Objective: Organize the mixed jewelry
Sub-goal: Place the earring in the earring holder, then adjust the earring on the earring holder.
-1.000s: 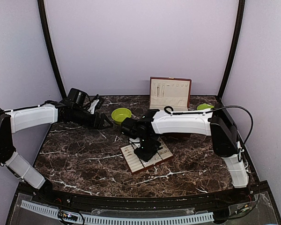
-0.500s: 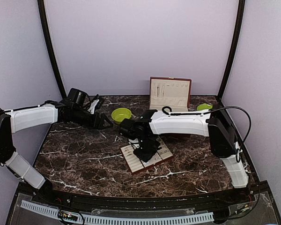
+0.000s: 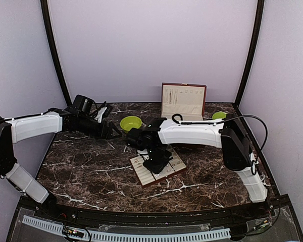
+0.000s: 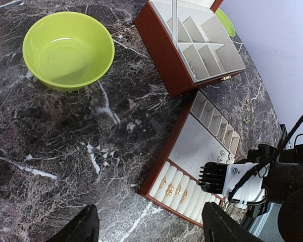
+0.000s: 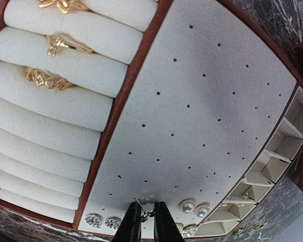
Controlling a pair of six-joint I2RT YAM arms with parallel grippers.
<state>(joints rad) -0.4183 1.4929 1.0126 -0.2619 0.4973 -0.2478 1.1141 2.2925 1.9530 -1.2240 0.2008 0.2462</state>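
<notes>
**A:** Jewelry [image 5: 45, 79] — how far sorted?

**B:** Partway, I'd judge. My right gripper [image 5: 147, 222] is slightly open around a tiny silvery piece [image 5: 146, 213], with its tips at the edge of the holed pad [image 5: 207, 101] of the tray [image 5: 134, 80]. To either side, two clear studs [image 5: 100, 221] and four pearl studs [image 5: 192, 207] sit in the pad. Four gold rings [image 5: 58, 44] sit in the rolls [image 5: 45, 136]; the other rolls are bare.

**A:** And what's left?

**B:** Seating this piece. Some of the tray's end cells [image 5: 278, 146] hold small gold pieces, and I can't tell whether more loose pieces lie elsewhere. My left gripper [image 4: 149, 229] hangs spread, holding nothing, near the bowl [image 4: 68, 50] and box [image 4: 192, 45].
</notes>
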